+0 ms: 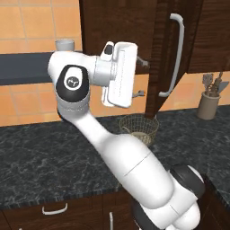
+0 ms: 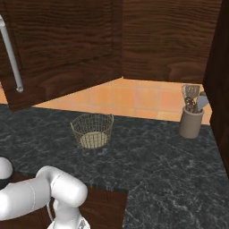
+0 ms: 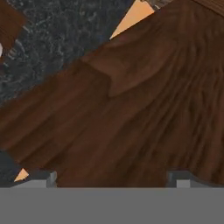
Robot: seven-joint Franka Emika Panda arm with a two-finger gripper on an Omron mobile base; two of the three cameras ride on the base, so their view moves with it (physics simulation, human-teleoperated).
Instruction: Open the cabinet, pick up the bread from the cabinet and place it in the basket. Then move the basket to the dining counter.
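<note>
Woodgrain fills my close view: dark brown, streaked panelling of the cabinet (image 3: 144,113) right in front of my fingertips (image 3: 43,178), which sit wide apart with nothing between them. My gripper (image 1: 140,76) is raised beside the swung-out door, near its long rounded silver bar handle (image 1: 175,54). Below, the round basket (image 2: 92,129) of thin gold wire mesh stands on the black marbled counter (image 2: 156,161). A beige utensil crock (image 2: 191,121) stands well apart from it.

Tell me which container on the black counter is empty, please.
The wire basket: only its beige bottom shows through the mesh. The beige crock further right, near the wall, holds kitchen utensils.
</note>
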